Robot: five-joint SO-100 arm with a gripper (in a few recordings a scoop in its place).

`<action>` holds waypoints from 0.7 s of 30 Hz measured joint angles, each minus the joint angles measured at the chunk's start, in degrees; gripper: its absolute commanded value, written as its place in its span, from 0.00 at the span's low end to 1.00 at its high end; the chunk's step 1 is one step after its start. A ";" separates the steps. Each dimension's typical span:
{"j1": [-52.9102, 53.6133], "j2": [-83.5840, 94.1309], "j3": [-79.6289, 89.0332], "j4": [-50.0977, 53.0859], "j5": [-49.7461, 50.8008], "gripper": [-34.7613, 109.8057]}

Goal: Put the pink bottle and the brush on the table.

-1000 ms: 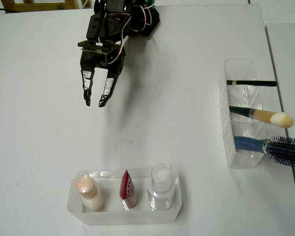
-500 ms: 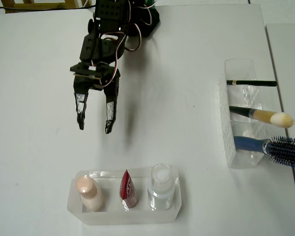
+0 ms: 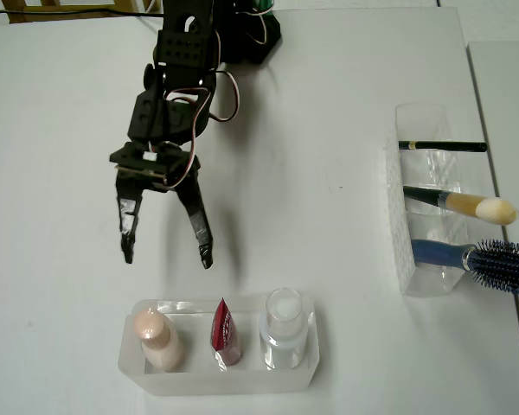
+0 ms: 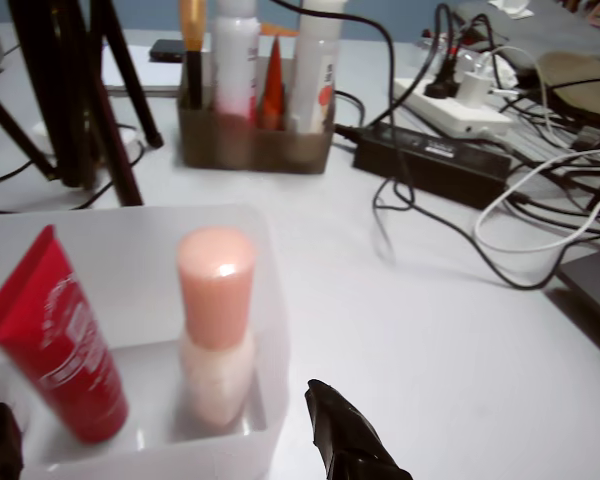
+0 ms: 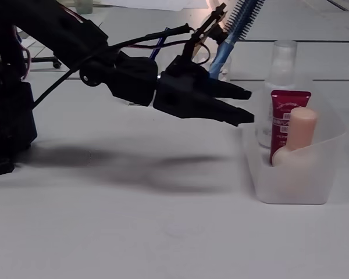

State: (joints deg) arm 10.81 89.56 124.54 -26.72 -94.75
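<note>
Overhead view: gripper (image 3: 167,257) spread wide, empty, hovering short of the clear tray (image 3: 304,368) on the table (image 3: 69,259). Pink bottle (image 3: 156,339) upright in tray's left end (beside red tube (image 3: 225,332)). Brush (image 3: 464,206) lying across right-hand holder (image 3: 400,233), well apart.

I am counting two clear plastic trays (image 3: 134,367) (image 3: 398,225) on my white surface (image 3: 329,104). One is holding three containers: one pale pink bottle (image 3: 158,339), one red tube (image 3: 226,333), one clear white-capped bottle (image 3: 284,330). The other is holding three tools: one tan-bristled makeup brush (image 3: 467,206), one blue hairbrush (image 3: 484,258), one thin dark pencil (image 3: 441,146).
</note>
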 measured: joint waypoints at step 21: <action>2.20 -22.15 -24.52 2.64 0.00 0.57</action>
State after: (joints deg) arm 13.01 67.41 100.02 -24.08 -94.75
